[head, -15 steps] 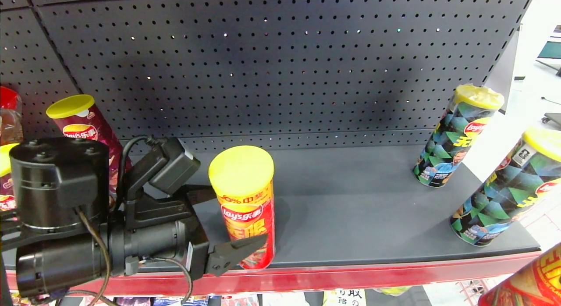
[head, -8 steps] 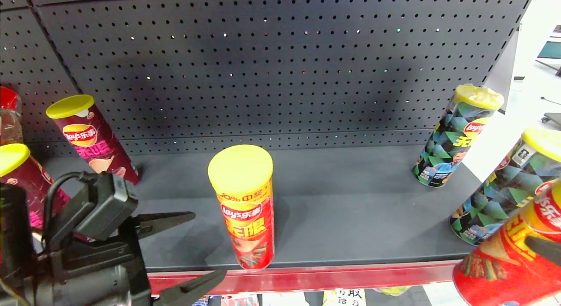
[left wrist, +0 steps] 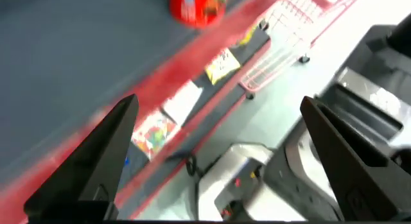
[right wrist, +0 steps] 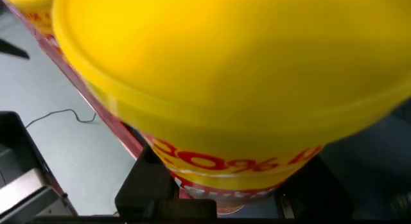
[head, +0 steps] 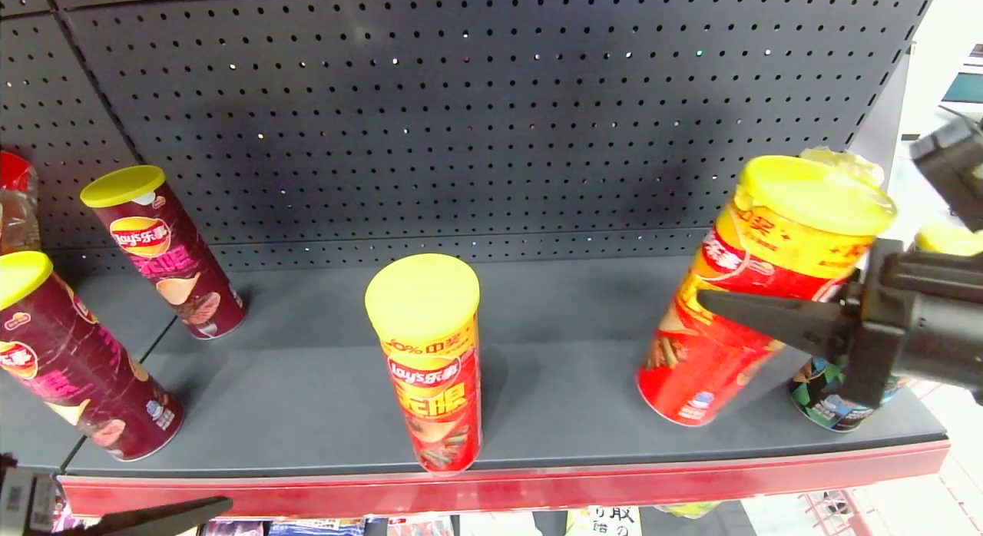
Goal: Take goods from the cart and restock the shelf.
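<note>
A red chip can with a yellow lid [head: 756, 290] leans tilted over the right part of the dark shelf [head: 584, 382], with my right gripper [head: 737, 306] shut on its side. Whether its base touches the shelf I cannot tell. In the right wrist view the held can's lid [right wrist: 231, 63] is very close. A second red can [head: 430, 367] stands upright at the shelf's front centre. My left gripper [left wrist: 218, 172] is open and holds nothing, low at the left below the shelf's red front edge [head: 499, 490]; one finger [head: 153, 514] pokes in.
Two maroon cans [head: 165, 252] [head: 69, 359] stand at the left. A green-patterned can [head: 825, 398] is partly hidden behind my right gripper. The pegboard back wall [head: 461, 121] closes the shelf. Bare shelf lies between the two red cans. A pink wire cart [left wrist: 289, 51] stands below.
My left arm has pulled back from the centre can, down and to the left off the shelf. My right arm has lifted the red can from the lower right up onto the shelf's right side.
</note>
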Controlling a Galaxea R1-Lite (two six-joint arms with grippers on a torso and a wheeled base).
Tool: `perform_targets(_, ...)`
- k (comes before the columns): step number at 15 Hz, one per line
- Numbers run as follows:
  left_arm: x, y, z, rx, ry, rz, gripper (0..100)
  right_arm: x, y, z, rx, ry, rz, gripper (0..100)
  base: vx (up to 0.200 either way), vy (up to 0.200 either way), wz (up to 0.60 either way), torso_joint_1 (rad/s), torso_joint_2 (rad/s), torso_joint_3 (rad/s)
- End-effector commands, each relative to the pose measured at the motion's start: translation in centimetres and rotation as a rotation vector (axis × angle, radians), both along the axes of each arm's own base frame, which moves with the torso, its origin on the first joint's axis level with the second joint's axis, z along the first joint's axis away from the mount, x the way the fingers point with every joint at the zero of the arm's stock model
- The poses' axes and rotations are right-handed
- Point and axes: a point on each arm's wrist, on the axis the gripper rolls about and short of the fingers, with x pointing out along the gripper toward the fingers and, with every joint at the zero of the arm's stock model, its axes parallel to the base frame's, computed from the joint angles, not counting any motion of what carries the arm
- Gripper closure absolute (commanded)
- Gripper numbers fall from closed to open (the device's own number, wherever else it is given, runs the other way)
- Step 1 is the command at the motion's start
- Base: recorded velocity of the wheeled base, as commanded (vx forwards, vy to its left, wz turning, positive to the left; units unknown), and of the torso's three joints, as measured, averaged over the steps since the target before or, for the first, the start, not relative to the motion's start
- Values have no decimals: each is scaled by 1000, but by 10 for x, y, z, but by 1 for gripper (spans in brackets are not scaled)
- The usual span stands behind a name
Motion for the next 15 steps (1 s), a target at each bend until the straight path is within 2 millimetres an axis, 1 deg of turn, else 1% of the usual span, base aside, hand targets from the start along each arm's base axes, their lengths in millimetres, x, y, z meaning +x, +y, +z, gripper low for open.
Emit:
perform_targets(1, -24, 15, 0, -41, -60, 11, 0, 38, 44, -3, -30, 38, 55, 100, 0, 0, 0, 0, 0, 0)
perform_targets(2, -27, 17, 0, -43, -66, 12, 0, 46, 52, -2, -32, 36, 57, 100, 0, 0, 0, 0, 0, 0)
perform_targets(3, -29, 18, -1, -42, -70, 21, 0, 58, 65, -1, -34, 34, 62, 100, 0, 0, 0, 0, 0, 0)
perform_targets(4, -29, 18, -1, -40, -73, 29, 0, 64, 69, -2, -38, 34, 63, 100, 0, 0, 0, 0, 0, 0)
perform_targets(5, -29, 19, -1, -35, -76, 47, 0, 79, 80, -1, -74, -10, 65, 100, 0, 0, 0, 0, 0, 0)
perform_targets(6, -29, 19, -1, -38, -75, 48, 0, 92, 89, -4, -96, -28, 69, 100, 0, 0, 0, 0, 0, 0)
perform_targets(8, -29, 19, 0, -41, -78, 50, 0, 112, 104, -2, -87, -45, 73, 100, 0, 0, 0, 0, 0, 0)
perform_targets(10, -29, 19, 5, -49, -93, 53, 0, 135, 125, -4, -75, -59, 79, 100, 0, 0, 0, 0, 0, 0)
perform_targets(11, -28, 19, 7, -52, -98, 54, 0, 140, 130, -5, -74, -60, 84, 100, 0, 0, 0, 0, 0, 0)
perform_targets(15, -27, 18, 9, -43, -96, 70, 0, 141, 140, -17, -90, -30, 101, 100, 0, 0, 0, 0, 0, 0)
